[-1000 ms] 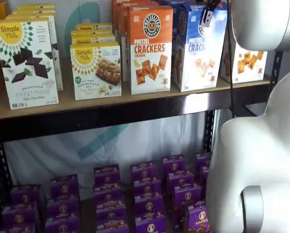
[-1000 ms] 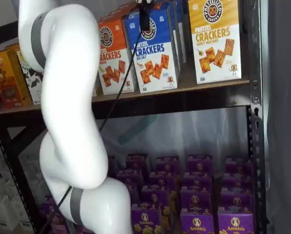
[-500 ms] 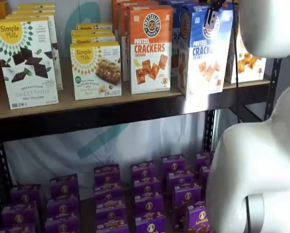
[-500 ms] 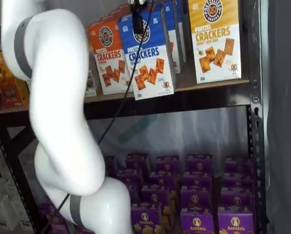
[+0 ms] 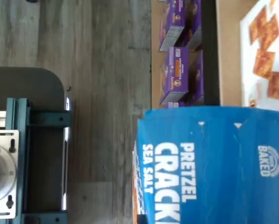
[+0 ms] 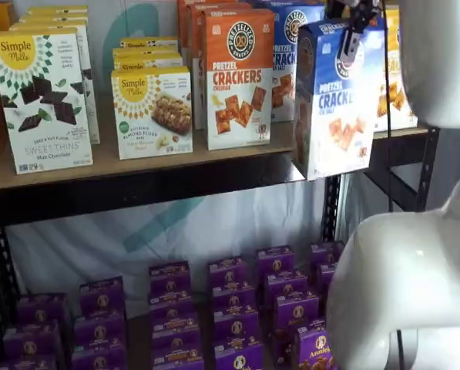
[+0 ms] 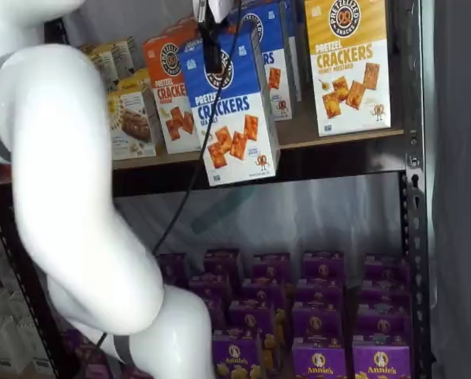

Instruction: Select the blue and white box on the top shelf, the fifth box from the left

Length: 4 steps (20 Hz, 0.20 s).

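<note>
The blue and white box (image 6: 337,104) hangs in front of the top shelf (image 6: 160,163), off the board, its lower edge level with the black front rail. It shows in both shelf views (image 7: 233,110). My gripper (image 6: 351,40) comes down from above and is shut on the box's top; one black finger (image 7: 211,49) lies over the round logo. In the wrist view the box's blue upper part (image 5: 214,163) with "PRETZEL CRACKERS SEA SALT" lettering fills a corner of the picture. The top shelf also shows in a shelf view (image 7: 338,133).
An orange Pretzel Crackers box (image 6: 239,77) and another blue one (image 6: 285,58) stand beside the gap. A yellow cracker box (image 7: 349,63) stands at the right. Simple Mills boxes (image 6: 152,112) stand further left. Purple boxes (image 6: 230,308) fill the lower shelf. My white arm (image 7: 69,197) blocks part of the view.
The blue and white box has come forward off the shelf board and lower, held in my gripper. A second blue box behind it now shows.
</note>
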Tool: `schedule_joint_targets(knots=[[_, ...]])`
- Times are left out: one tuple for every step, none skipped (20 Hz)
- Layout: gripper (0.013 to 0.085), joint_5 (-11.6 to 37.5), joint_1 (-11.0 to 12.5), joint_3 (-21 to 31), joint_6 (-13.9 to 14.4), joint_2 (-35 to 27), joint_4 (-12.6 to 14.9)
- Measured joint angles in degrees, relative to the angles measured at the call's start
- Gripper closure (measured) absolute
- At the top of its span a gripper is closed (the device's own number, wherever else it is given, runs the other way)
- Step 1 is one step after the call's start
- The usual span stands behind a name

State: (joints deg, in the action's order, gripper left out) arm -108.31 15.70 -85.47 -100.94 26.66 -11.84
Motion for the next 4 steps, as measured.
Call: schedule_joint_targets(knots=[[0.045,0.0,0.2,1.0,-0.3,0.8,0.2],[0.045,-0.1,0.4,1.8,-0.5,1.6,0.4],[0.045,-0.2,0.6,2.9,-0.9,2.6,0.7],[0.045,-0.3,0.7,3.8,-1.1,3.3,0.9]])
